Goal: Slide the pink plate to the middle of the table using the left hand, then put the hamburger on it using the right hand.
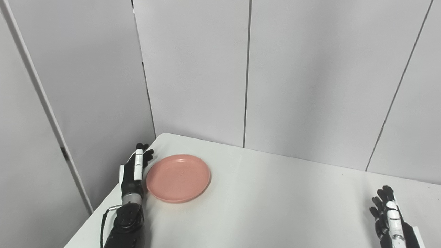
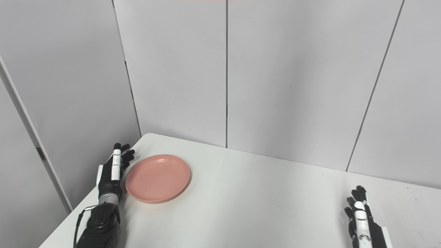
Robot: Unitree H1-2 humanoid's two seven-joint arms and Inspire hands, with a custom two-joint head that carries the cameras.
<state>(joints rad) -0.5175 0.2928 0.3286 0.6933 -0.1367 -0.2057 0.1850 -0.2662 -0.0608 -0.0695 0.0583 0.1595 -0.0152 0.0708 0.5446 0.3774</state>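
Note:
A round pink plate (image 1: 178, 177) lies empty on the white table (image 1: 275, 199) near its far left corner. My left hand (image 1: 135, 169) stands edge-on right beside the plate's left rim, fingers straight and apart, holding nothing; whether it touches the rim I cannot tell. My right hand (image 1: 387, 213) rests open at the bottom right, far from the plate, holding nothing. No hamburger is in view in either eye view.
Grey wall panels (image 1: 248, 69) stand close behind the table's back edge. The table's left edge (image 1: 103, 206) runs just beside my left forearm.

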